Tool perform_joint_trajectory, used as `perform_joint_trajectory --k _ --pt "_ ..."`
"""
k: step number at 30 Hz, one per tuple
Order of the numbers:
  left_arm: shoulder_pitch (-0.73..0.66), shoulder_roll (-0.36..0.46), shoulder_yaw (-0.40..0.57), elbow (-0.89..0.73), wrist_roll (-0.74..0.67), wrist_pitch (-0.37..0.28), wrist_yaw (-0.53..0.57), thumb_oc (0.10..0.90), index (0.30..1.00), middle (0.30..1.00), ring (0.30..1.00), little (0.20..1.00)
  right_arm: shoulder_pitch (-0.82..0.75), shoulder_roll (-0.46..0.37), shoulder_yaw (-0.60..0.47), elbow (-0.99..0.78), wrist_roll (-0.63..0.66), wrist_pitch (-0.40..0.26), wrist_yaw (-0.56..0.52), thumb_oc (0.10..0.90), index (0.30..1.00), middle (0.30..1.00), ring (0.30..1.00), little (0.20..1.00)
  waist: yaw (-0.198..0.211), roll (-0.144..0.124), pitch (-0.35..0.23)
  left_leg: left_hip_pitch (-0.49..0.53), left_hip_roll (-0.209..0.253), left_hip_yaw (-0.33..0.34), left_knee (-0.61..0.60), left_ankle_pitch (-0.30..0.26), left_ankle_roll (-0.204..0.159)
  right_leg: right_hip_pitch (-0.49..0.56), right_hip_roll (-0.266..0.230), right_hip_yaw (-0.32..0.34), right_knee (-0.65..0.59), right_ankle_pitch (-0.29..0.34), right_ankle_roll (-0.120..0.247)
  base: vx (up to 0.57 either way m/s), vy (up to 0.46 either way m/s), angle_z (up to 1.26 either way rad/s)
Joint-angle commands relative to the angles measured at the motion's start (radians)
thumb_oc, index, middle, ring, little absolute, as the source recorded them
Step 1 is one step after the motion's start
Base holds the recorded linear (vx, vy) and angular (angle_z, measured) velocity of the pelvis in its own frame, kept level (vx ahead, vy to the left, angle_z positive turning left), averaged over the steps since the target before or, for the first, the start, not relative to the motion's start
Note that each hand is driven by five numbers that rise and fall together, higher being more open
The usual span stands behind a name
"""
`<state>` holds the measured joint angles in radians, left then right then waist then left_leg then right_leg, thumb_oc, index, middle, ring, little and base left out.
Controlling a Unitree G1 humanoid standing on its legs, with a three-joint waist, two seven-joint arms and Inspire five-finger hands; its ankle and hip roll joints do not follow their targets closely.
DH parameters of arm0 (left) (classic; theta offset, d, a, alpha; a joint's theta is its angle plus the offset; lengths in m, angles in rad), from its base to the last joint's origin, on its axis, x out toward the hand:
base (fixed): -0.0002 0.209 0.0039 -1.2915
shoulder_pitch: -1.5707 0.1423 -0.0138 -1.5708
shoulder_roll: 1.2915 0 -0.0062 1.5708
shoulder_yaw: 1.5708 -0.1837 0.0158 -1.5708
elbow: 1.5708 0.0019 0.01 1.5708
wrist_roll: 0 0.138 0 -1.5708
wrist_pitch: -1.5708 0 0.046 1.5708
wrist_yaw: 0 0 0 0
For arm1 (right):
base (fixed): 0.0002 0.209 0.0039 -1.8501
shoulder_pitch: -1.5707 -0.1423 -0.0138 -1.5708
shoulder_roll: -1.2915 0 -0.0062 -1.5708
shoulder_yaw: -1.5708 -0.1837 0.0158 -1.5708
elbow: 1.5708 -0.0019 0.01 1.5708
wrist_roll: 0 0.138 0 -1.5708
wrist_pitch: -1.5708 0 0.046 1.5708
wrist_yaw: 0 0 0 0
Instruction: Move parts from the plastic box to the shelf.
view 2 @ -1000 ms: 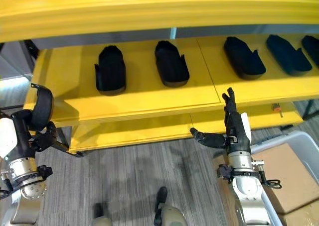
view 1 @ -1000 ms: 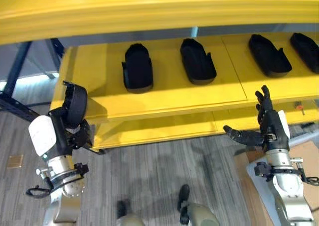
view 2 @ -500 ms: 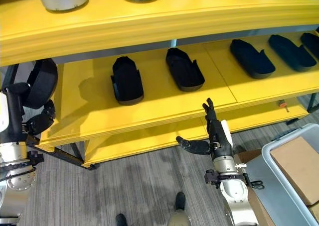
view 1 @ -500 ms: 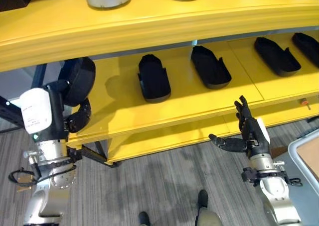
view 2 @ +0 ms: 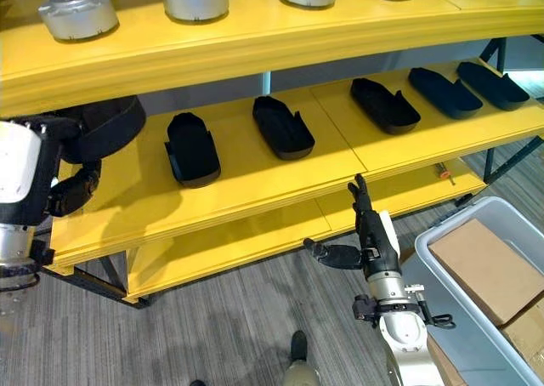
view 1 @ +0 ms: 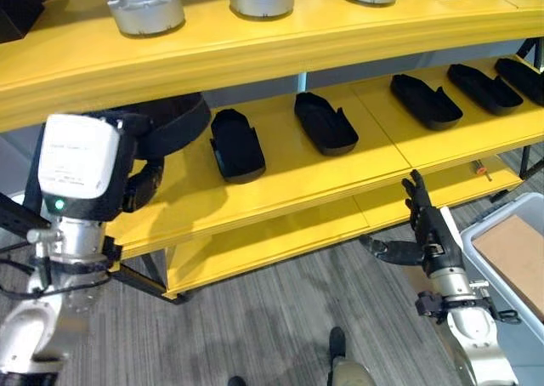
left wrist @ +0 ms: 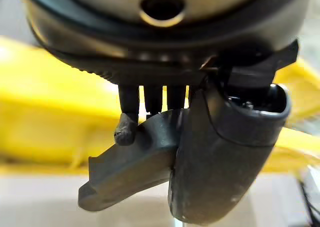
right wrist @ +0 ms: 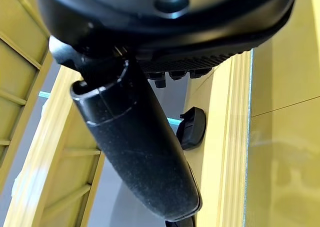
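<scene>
My left hand (view 1: 143, 186) is shut on a black moulded part (view 1: 174, 124) and holds it at the left end of the yellow middle shelf (view 1: 314, 169). In the left wrist view its fingers (left wrist: 127, 124) and thumb curl round that part (left wrist: 125, 167). Several like black parts (view 1: 236, 144) lie in a row along the same shelf. My right hand (view 1: 429, 233) stands open in front of the lower shelf (view 1: 280, 233), fingers pointing forward, thumb out to the side, holding nothing. The grey plastic box (view 2: 450, 305) sits on the floor at the lower right.
Round silver parts (view 1: 146, 8) stand along the top shelf. A cardboard piece (view 2: 484, 263) lies in the plastic box. A small orange-handled tool (view 1: 481, 170) lies on the lower shelf near its right end. Grey plank floor runs in front of the rack.
The camera has shifted, bringing the top shelf into view. My left hand has raised the black part from below the shelf edge up to the middle shelf's left end. The right hand stays open.
</scene>
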<state>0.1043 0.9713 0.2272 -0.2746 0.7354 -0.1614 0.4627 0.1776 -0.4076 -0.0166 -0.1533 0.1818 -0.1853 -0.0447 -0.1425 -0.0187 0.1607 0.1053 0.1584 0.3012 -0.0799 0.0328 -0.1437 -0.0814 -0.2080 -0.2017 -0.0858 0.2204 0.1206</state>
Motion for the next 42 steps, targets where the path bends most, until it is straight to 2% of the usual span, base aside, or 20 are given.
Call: perform_joint_trajectory --k 1,5,7,13,18,21,27,28,29,35,37,42 --pt "-0.118 0.120 0.071 -0.014 0.034 -0.012 0.075 0.400 0.300 0.300 0.300 0.300 -0.074 -0.063 -0.032 -0.086 0.007 -0.120 0.004 0.900 1.000 1.000 1.000 1.000 -0.024 0.023 -0.071 0.067 0.026 -0.019 -0.007 -0.064 0.003 0.075 -0.047 -0.030 0.025 -0.104 0.079 0.00 0.000 0.00" --pt "-0.072 0.175 0.081 0.055 0.070 -0.003 0.074 0.400 0.300 0.300 0.300 0.300 -0.066 -0.060 -0.038 -0.082 0.015 -0.126 0.011 0.900 1.000 1.000 1.000 1.000 -0.024 0.024 -0.071 0.068 0.027 -0.016 -0.007 -0.061 0.001 0.076 -0.043 -0.027 0.021 -0.101 0.080 0.00 -0.001 -0.05" --pt "-0.024 0.184 0.100 0.128 0.092 0.024 0.075 0.400 0.300 0.300 0.300 0.300 -0.060 -0.058 -0.045 -0.077 0.023 -0.131 0.013 0.900 1.000 1.000 1.000 1.000 -0.020 0.025 -0.071 0.067 0.028 -0.016 -0.007 -0.060 0.000 0.079 -0.042 -0.028 0.016 -0.099 0.081 0.01 0.002 -0.10" --pt "0.033 0.132 0.145 0.259 0.098 0.081 0.063 0.400 0.300 0.300 0.300 0.300 -0.060 -0.052 -0.070 -0.074 0.027 -0.121 0.013 0.900 1.000 1.000 1.000 1.000 -0.008 0.024 -0.067 0.068 0.028 -0.022 -0.007 -0.067 0.003 0.091 -0.042 -0.036 0.013 -0.103 0.081 0.00 0.002 -0.04" --pt "0.042 0.089 0.171 0.294 0.107 0.114 0.052 0.400 0.300 0.300 0.300 0.300 -0.069 -0.044 -0.087 -0.077 0.024 -0.107 0.010 0.900 1.000 1.000 1.000 1.000 0.000 0.020 -0.063 0.059 0.021 -0.028 -0.007 -0.064 0.009 0.091 -0.049 -0.040 0.013 -0.098 0.080 0.00 0.004 0.01" --pt "0.059 0.036 0.209 0.276 0.104 0.129 0.055 0.400 0.300 0.300 0.300 0.300 -0.072 -0.039 -0.098 -0.079 0.019 -0.094 0.010 0.900 1.000 1.000 1.000 1.000 0.007 0.017 -0.060 0.057 0.020 -0.031 -0.007 -0.066 0.013 0.095 -0.052 -0.046 0.012 -0.099 0.079 0.02 0.017 0.09" --pt "0.064 0.033 0.214 0.272 0.104 0.129 0.053 0.400 0.300 0.300 0.300 0.300 -0.074 -0.040 -0.097 -0.079 0.019 -0.093 0.010 0.900 1.000 1.000 1.000 1.000 0.005 0.018 -0.060 0.057 0.020 -0.032 -0.007 -0.066 0.013 0.096 -0.053 -0.047 0.012 -0.099 0.079 0.01 0.004 0.01" --pt "0.057 -0.015 0.224 0.249 0.091 0.134 0.048 0.400 0.300 0.300 0.300 0.300 -0.077 -0.036 -0.108 -0.078 0.006 -0.078 0.001 0.900 1.000 1.000 1.000 1.000 0.013 0.010 -0.056 0.056 0.018 -0.034 -0.007 -0.069 0.015 0.102 -0.054 -0.050 0.007 -0.101 0.077 0.04 0.021 -0.01" --pt "0.055 -0.019 0.223 0.238 0.095 0.129 0.041 0.400 0.300 0.300 0.300 0.300 -0.078 -0.036 -0.108 -0.078 0.004 -0.075 0.002 0.900 1.000 1.000 1.000 1.000 0.013 0.009 -0.056 0.055 0.018 -0.033 -0.007 -0.069 0.016 0.102 -0.053 -0.051 0.006 -0.102 0.076 0.05 0.025 0.01" --pt "0.038 -0.004 0.210 0.226 0.099 0.115 0.023 0.400 0.300 0.300 0.300 0.300 -0.079 -0.038 -0.111 -0.077 -0.001 -0.070 0.002 0.900 1.000 1.000 1.000 1.000 0.010 0.008 -0.055 0.053 0.020 -0.032 -0.007 -0.069 0.015 0.103 -0.053 -0.053 0.006 -0.103 0.076 0.00 0.000 0.00" --pt "0.017 0.056 0.197 0.206 0.115 0.094 0.007 0.400 0.300 0.300 0.300 0.300 -0.077 -0.038 -0.104 -0.080 0.006 -0.075 0.012 0.900 1.000 1.000 1.000 1.000 0.004 0.008 -0.050 0.055 0.022 -0.029 -0.007 -0.070 0.013 0.104 -0.050 -0.053 0.006 -0.104 0.078 0.02 0.009 0.04" --pt "-0.001 0.140 0.195 0.189 0.131 0.079 0.001 0.400 0.300 0.300 0.300 0.300 -0.061 -0.047 -0.090 -0.081 0.004 -0.082 0.024 0.900 1.000 1.000 1.000 1.000 -0.004 0.008 -0.051 0.052 0.022 -0.022 -0.007 -0.068 0.011 0.097 -0.050 -0.050 0.004 -0.102 0.080 0.01 0.002 0.02"
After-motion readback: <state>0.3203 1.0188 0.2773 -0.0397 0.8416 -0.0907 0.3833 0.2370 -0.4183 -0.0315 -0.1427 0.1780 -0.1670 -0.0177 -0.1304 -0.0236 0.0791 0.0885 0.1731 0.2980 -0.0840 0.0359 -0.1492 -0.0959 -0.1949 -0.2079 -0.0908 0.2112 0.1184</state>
